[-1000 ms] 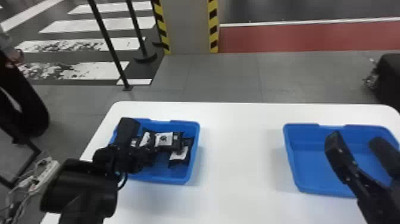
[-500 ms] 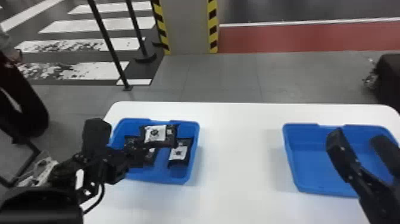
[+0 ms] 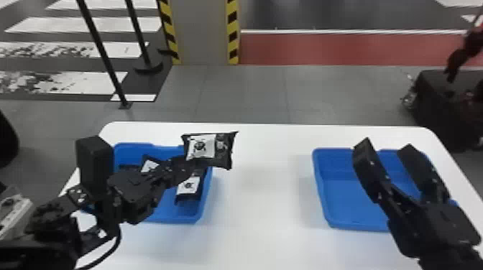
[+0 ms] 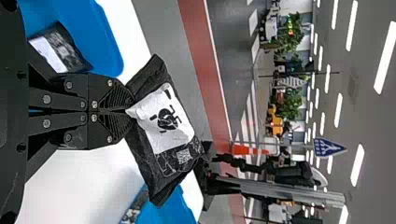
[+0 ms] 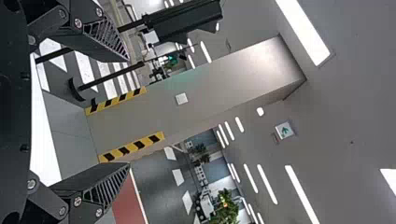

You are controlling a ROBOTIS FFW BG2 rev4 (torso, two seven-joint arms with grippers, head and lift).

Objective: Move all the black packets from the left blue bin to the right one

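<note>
My L tool (image 4: pixel 127 111) pinches a black packet (image 3: pixel 210 149) by its edge; R tool (image 3: pixel 385 145) is open. Thin grip, so it may drop b4 R bin (image 3: pixel 345 197).

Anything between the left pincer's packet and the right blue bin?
Nothing visible over the white table between black packet and right bin, but in the head view the open right pincer overlaps the bin, perhaps obstructing the drop.
</note>
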